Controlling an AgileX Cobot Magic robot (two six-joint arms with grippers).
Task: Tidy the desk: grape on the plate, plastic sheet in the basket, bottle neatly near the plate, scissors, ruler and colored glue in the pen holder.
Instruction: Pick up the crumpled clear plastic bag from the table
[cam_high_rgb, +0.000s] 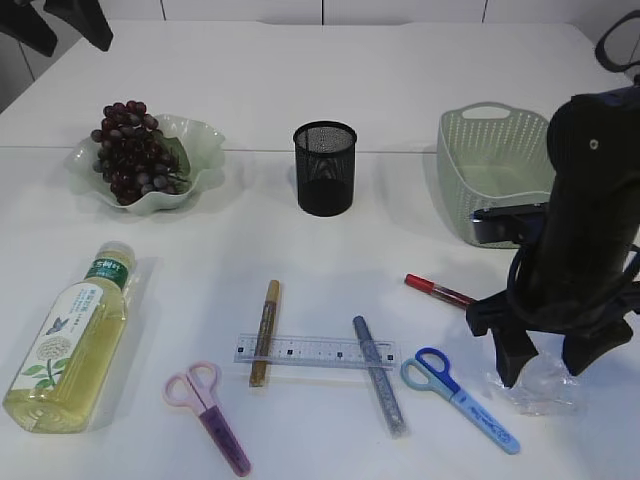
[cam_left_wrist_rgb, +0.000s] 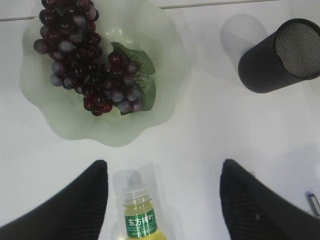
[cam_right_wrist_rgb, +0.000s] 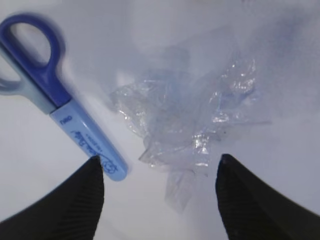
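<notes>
The crumpled plastic sheet (cam_right_wrist_rgb: 185, 135), lying at the near right of the table just right of the blue scissors (cam_right_wrist_rgb: 60, 110), is straddled from above by the open right gripper (cam_right_wrist_rgb: 160, 200), the nearer arm, with nothing held.

White table (cam_high_rgb: 300, 80) with plate (cam_high_rgb: 200, 135), bottle (cam_high_rgb: 70, 340), ruler (cam_high_rgb: 315, 351), basket (cam_high_rgb: 490, 170).

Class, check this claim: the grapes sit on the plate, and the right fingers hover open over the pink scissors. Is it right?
One error: the right fingers hover open over the plastic sheet, with blue scissors beside it, as the right wrist view shows. The grapes do sit on the plate.
</notes>
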